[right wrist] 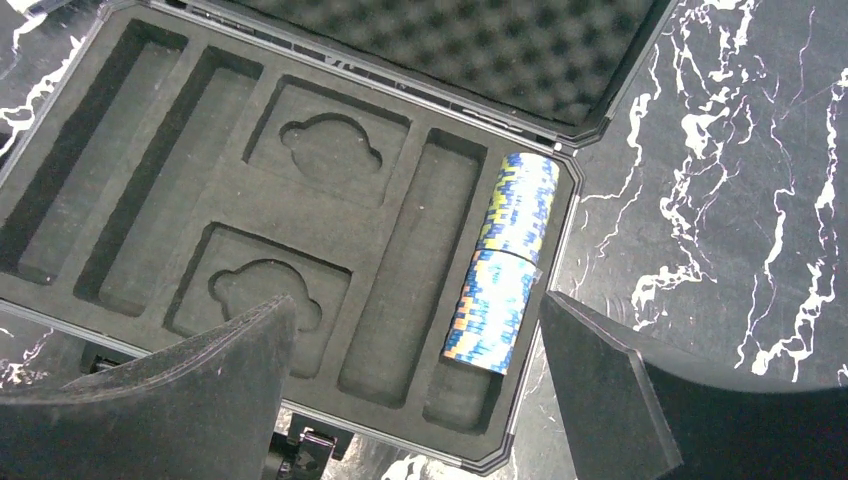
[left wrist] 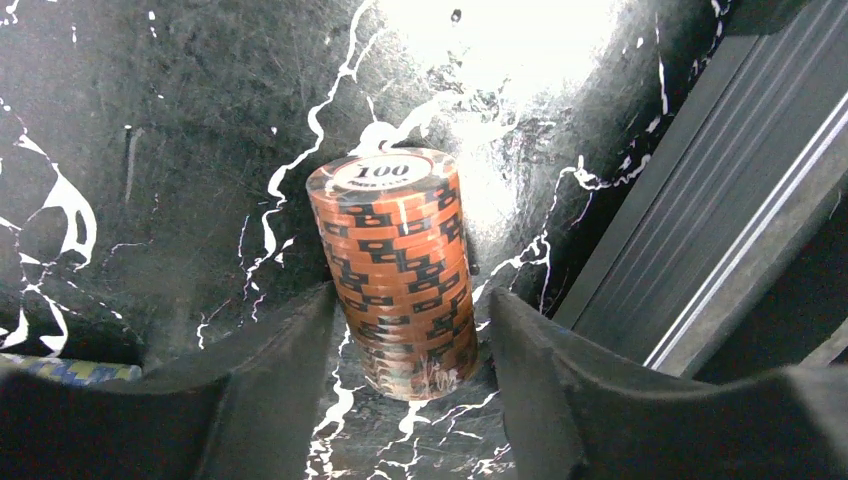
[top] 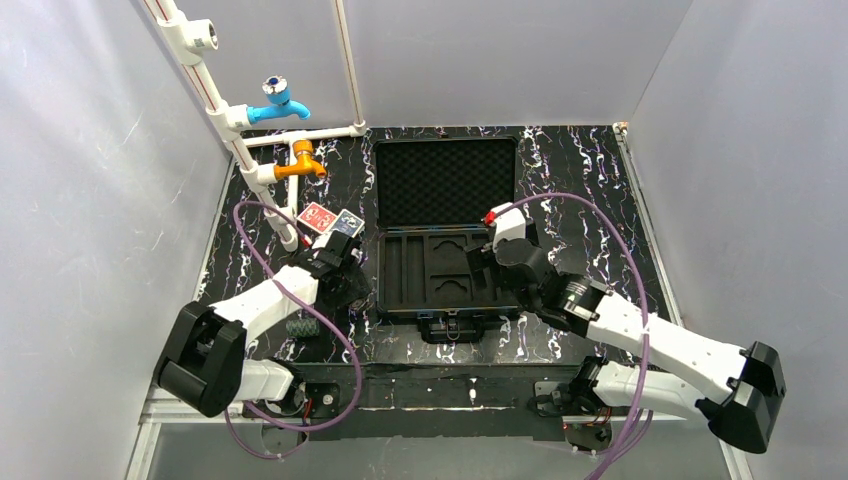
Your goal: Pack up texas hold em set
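Table (top: 590, 180): black with white marbling, both arms reaching in from the near edge.
Briefcase (top: 381, 280): open at the middle of the table, lying flat.
Foam lid (top: 446, 185): laid back toward the far edge, egg-crate foam facing up.
Slotted tray (top: 405, 265): on the near side of the lid, long slots at its left and right, two shaped pockets between.
Blue and yellow chip rolls (right wrist: 505, 260): two, lying end to end in the tray's rightmost slot.
Orange chip roll (left wrist: 395, 260): standing on end on the table left of the briefcase, leaning a little, top chip marked 100.
Left gripper (left wrist: 410, 295): low over the table between the left edge and the briefcase.
Left fingers (left wrist: 270, 390): one on each side of the orange roll's lower half, close against it; clenched on it or merely beside it, cannot tell.
Right gripper (right wrist: 418, 305): above the tray's right half.
Right fingers (right wrist: 200, 390): released, spread wide, tray slots and the blue and yellow rolls showing between them.
Red card deck (top: 316, 216): flat on the table left of the lid, toward the far left corner.
Blue card deck (top: 347, 224): just beside the red one, on its briefcase side.
Dark chip roll (top: 303, 327): on its side toward the near edge, beside the left forearm.
Blue tap (top: 278, 103) and orange tap (top: 300, 160): on white pipes (top: 225, 115) at the far left corner.
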You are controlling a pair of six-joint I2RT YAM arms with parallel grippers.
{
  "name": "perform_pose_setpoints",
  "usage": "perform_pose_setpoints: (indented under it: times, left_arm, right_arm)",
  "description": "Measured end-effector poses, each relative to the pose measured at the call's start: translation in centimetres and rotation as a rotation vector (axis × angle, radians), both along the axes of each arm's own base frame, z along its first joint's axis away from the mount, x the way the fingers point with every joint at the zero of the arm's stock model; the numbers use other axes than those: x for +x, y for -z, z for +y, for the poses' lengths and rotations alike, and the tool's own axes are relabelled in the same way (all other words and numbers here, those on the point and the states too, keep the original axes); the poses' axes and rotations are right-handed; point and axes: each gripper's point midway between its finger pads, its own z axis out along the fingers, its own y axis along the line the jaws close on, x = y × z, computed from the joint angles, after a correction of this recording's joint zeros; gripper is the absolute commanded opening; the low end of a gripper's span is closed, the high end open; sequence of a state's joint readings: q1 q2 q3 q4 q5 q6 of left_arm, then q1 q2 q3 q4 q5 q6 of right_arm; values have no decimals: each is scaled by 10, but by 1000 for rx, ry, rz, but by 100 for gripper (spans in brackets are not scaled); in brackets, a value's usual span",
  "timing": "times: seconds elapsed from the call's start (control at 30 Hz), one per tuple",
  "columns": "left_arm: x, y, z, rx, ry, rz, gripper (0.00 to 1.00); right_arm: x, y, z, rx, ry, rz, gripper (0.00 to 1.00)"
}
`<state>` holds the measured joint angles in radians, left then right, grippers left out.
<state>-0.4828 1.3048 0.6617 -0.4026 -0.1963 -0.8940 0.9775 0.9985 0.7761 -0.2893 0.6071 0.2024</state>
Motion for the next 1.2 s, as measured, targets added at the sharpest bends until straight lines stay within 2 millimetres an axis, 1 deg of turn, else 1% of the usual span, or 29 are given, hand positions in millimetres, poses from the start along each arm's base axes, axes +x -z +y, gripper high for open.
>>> perform_pose_setpoints:
  times: [0.07,0.13,0.2,0.37,0.47,0.53,0.63,0.7,0.87,0.93,0.97,1.0,1.07,1.1,1.17,1.2]
  left_arm:
    - [-1,0,0,10,27,-2,71]
    - [0,-4,0,13,44,-16,73]
    - [1,-9,1,14,55,-37,74]
    - [3,-12,5,37,74,-57,74]
    - [3,-10,7,52,72,-53,72]
    - [3,-8,10,66,66,-47,70]
    - [3,-4,12,82,61,-36,64]
    - [3,-1,12,89,59,-29,57]
    - [5,5,12,98,60,-18,25]
    - [6,4,12,97,62,-24,12]
    - [7,4,11,96,62,-27,3]
    - [7,4,11,96,64,-28,0]
    - [5,4,12,93,69,-31,0]
    - [2,3,13,91,71,-29,0]
    - [-3,-12,12,73,85,-59,0]
    - [-6,-22,10,59,101,-86,0]
  right_arm:
    - [-1,-5,-2,21,-4,-18,98]
    - [-4,-8,-1,41,-23,-22,98]
    - [-8,-9,5,48,-57,-5,98]
    - [-11,-4,24,34,-125,60,98]
    - [-15,2,29,27,-157,92,98]
    - [-19,3,31,33,-181,106,98]
    - [-23,0,33,48,-203,108,98]
    - [-24,-2,34,55,-212,107,98]
    - [-24,-2,33,54,-212,106,98]
    - [-24,-2,33,52,-208,104,98]
    - [-23,-2,32,51,-206,103,98]
    - [-23,-2,32,50,-203,102,98]
    - [-22,-1,32,47,-195,103,98]
    - [-22,0,32,44,-193,104,98]
    - [-21,0,31,46,-185,102,98]
    - [-20,-1,31,57,-173,103,98]
